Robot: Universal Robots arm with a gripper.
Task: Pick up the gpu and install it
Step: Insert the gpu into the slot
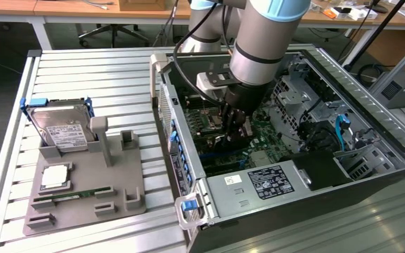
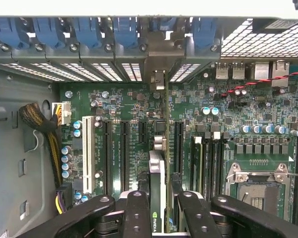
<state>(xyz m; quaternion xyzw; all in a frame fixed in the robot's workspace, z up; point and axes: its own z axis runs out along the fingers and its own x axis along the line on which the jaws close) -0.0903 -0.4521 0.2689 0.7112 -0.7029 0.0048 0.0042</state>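
Gripper [image 1: 232, 132] hangs inside the open computer case [image 1: 371, 137], low over the motherboard [image 1: 259, 145], with its jaws clamped on the gpu [image 2: 158, 198], which stands edge-on between the fingers [image 2: 136, 213]. In the wrist view the card appears as a thin upright slab with a green logo on its near end, its long edge running along the motherboard toward the rear wall of the case, where its silver end bracket [image 2: 157, 74] meets the row of blue slot latches [image 2: 84, 29]. The card sits in line with the black expansion slots [image 2: 124, 148], between two of them; whether its lower edge is touching a slot I cannot tell. A white slot [image 2: 88, 153] lies further out on the same side, and memory sticks [image 2: 208, 158] and the processor socket [image 2: 258, 183] lie on the other side of the card. In the exterior view, the case lies on its side on a slatted metal table [image 1: 83, 74], at the exterior view's right. Well apart from it, at the exterior view's left, a grey parts holder [image 1: 125, 200] rests on the table, carrying a silver hard drive [image 1: 61, 129] in a blue frame at its far end and a slim green memory stick [image 1: 79, 194] nearer the camera.
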